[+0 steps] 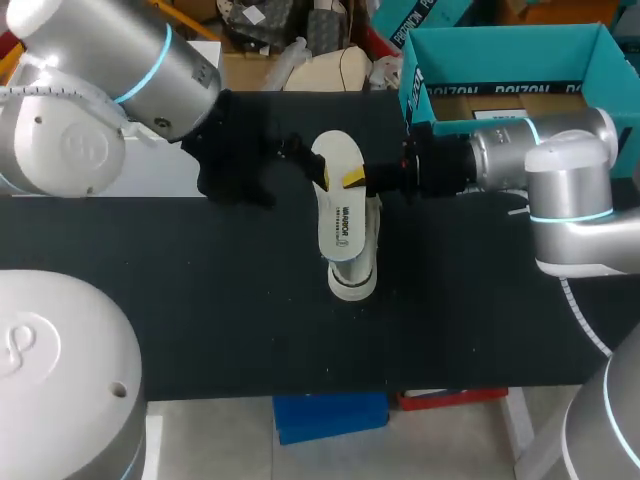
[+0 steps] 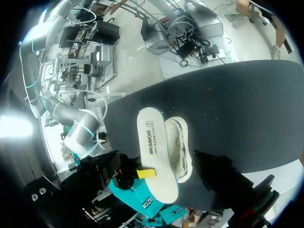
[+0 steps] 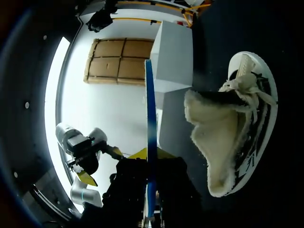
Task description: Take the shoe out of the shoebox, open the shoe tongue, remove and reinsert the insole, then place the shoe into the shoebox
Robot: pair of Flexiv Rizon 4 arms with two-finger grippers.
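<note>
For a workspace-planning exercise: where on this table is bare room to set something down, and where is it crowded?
Bare table: between the shoe and the near edge, and left of the shoe. Crowded: around the insole, where left gripper and right gripper meet, and toward the shoebox.

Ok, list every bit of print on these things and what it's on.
On the insole: one line of dark lettering along its middle, too blurred to quote.
On the shoebox: white lettering on a black band inside, partly hidden, reading "POIZON".
On the shoe: none that can be read.
</note>
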